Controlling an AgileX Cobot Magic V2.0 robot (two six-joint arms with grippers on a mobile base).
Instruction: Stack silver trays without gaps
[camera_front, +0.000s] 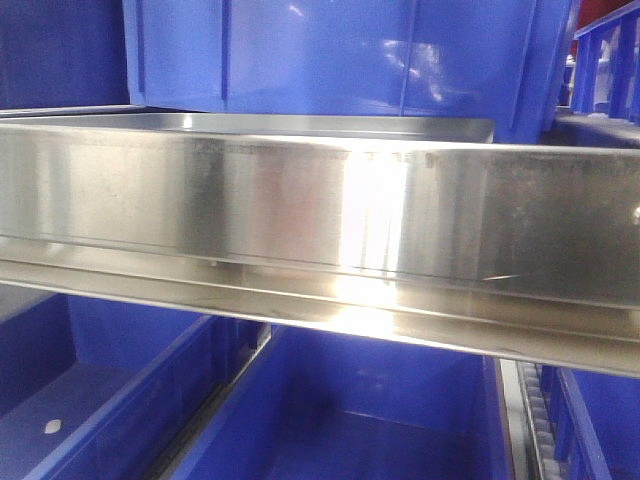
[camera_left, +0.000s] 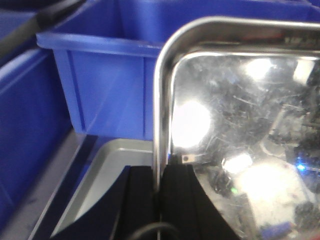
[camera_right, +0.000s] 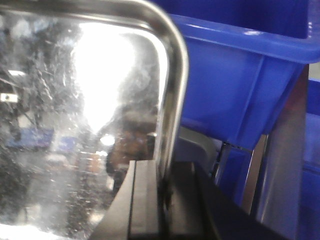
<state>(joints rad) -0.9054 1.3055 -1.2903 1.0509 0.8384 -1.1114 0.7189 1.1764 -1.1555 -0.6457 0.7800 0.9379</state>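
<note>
A long steel wall and rim fill the front view, facing the camera. In the left wrist view my left gripper (camera_left: 159, 187) is shut on a silver tray's left rim (camera_left: 162, 100), one black finger on each side. In the right wrist view my right gripper (camera_right: 164, 187) is shut on the tray's right rim (camera_right: 172, 90). A second silver tray (camera_left: 107, 165) lies below, seen past the left rim, and a corner of it shows in the right wrist view (camera_right: 197, 145).
Blue plastic bins surround the trays: a large one behind (camera_front: 340, 55), open ones below (camera_front: 340, 420) (camera_front: 70, 400). A blue bin wall (camera_left: 100, 85) stands close to the left rim, another (camera_right: 235, 85) close to the right rim. A roller track (camera_front: 530, 420) runs at the lower right.
</note>
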